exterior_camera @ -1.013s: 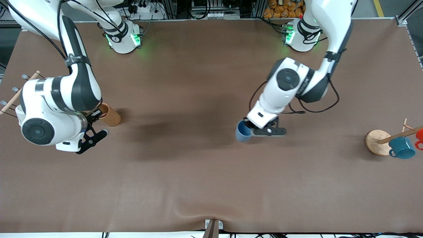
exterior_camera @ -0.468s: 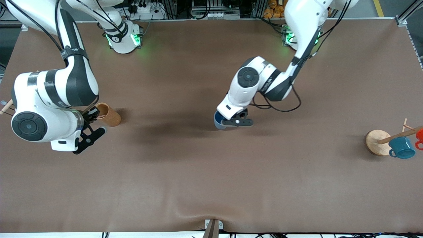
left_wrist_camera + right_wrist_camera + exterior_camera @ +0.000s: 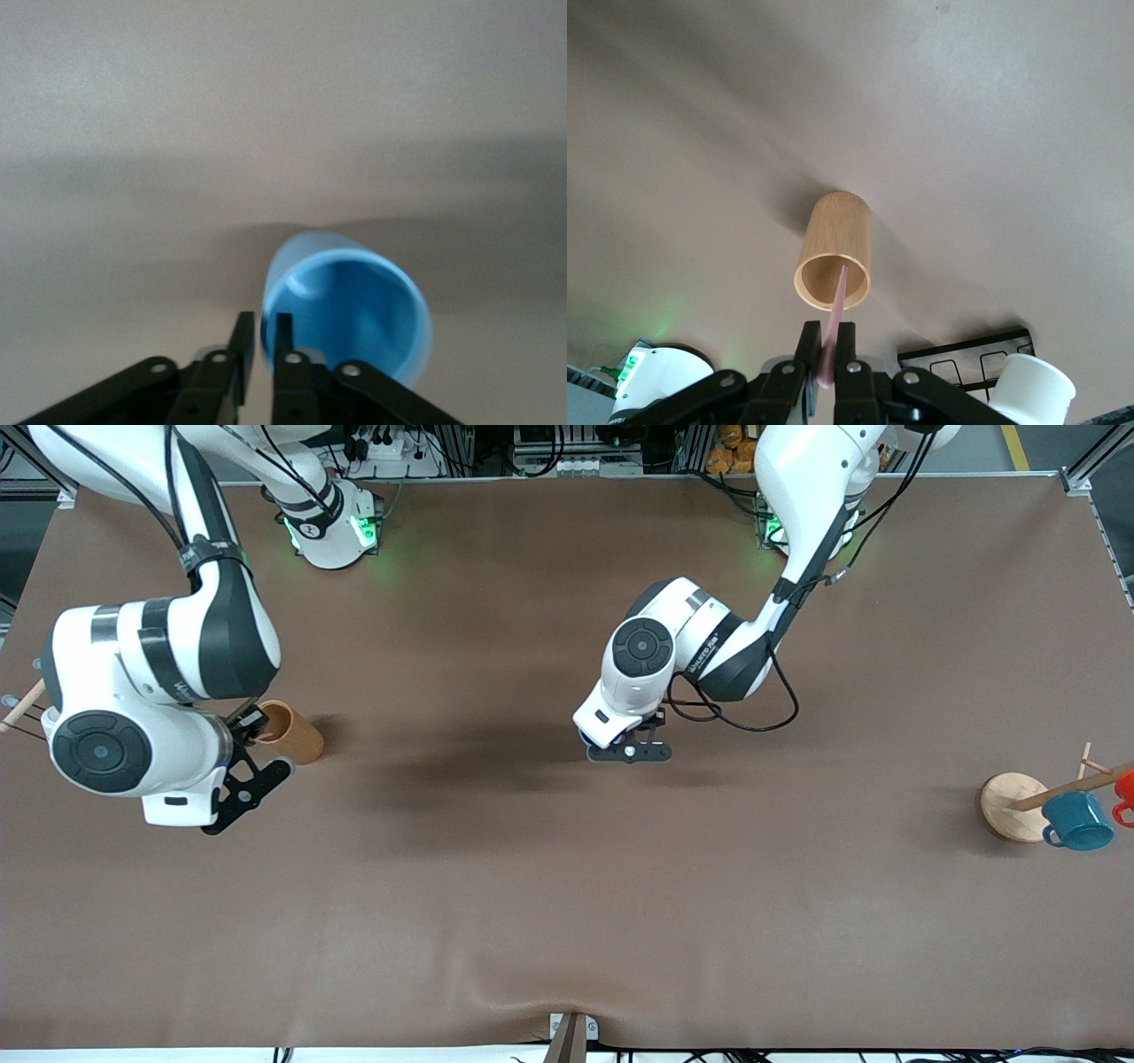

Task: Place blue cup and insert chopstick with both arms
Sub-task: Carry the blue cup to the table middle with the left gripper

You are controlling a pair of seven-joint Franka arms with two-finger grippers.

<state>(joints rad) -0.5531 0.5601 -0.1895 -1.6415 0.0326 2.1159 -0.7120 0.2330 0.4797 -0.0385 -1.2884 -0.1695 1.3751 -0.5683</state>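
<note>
My left gripper (image 3: 631,751) is over the middle of the table, shut on the rim of the blue cup (image 3: 354,310), one finger inside the rim and one outside. In the front view the wrist hides the cup except for a blue sliver (image 3: 584,737). My right gripper (image 3: 257,779) is beside the brown cylinder (image 3: 291,732), toward the right arm's end of the table. In the right wrist view it (image 3: 830,341) is shut on the pale-pink chopstick (image 3: 838,301), whose tip points at the cylinder's open mouth (image 3: 833,282).
A wooden mug rack (image 3: 1012,806) with a teal mug (image 3: 1076,821) and a red mug (image 3: 1125,788) stands at the left arm's end. A wooden rod rack (image 3: 22,704) is at the right arm's end. A black wire rack (image 3: 966,352) and a white cup (image 3: 1036,390) show in the right wrist view.
My left arm has carried the blue cup toward the right arm's end of the table, and its wrist now covers the cup. My right gripper has shifted slightly beside the brown cylinder.
</note>
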